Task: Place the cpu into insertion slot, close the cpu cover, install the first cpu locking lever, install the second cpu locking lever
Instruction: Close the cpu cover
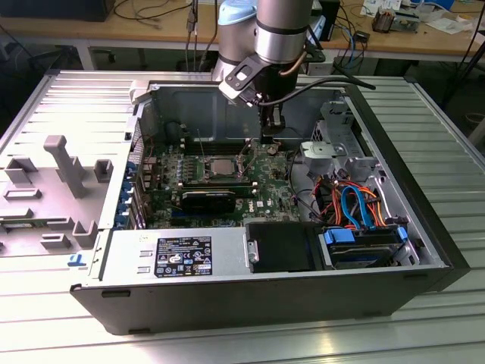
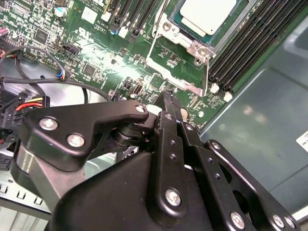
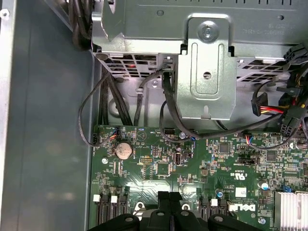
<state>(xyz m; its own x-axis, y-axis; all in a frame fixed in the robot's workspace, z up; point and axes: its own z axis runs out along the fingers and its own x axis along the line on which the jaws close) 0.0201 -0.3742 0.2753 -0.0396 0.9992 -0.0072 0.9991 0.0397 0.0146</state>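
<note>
The cpu [image 1: 220, 166] lies in the insertion slot [image 1: 203, 171] on the green board, its silver top showing [image 2: 208, 11]. The silvery cpu cover [image 2: 194, 46] frames the chip and looks lowered over it. A thin wire locking lever [image 2: 155, 36] runs along the socket's side; in the exterior view two thin levers [image 1: 245, 155] seem to stand up beside it. My gripper [image 1: 270, 139] hangs just above the board, to the exterior view's right of the socket. Its black fingers [image 2: 168, 103] are shut together with nothing between them, as in the first wrist view [image 3: 169, 196].
Long black memory slots [image 2: 250, 43] run beside the socket. A metal drive cage [image 1: 333, 144] and orange and blue cables [image 1: 356, 205] stand to the exterior view's right. A black block [image 1: 208, 201] sits near the socket and the power supply [image 1: 182, 254] lines the case's near wall.
</note>
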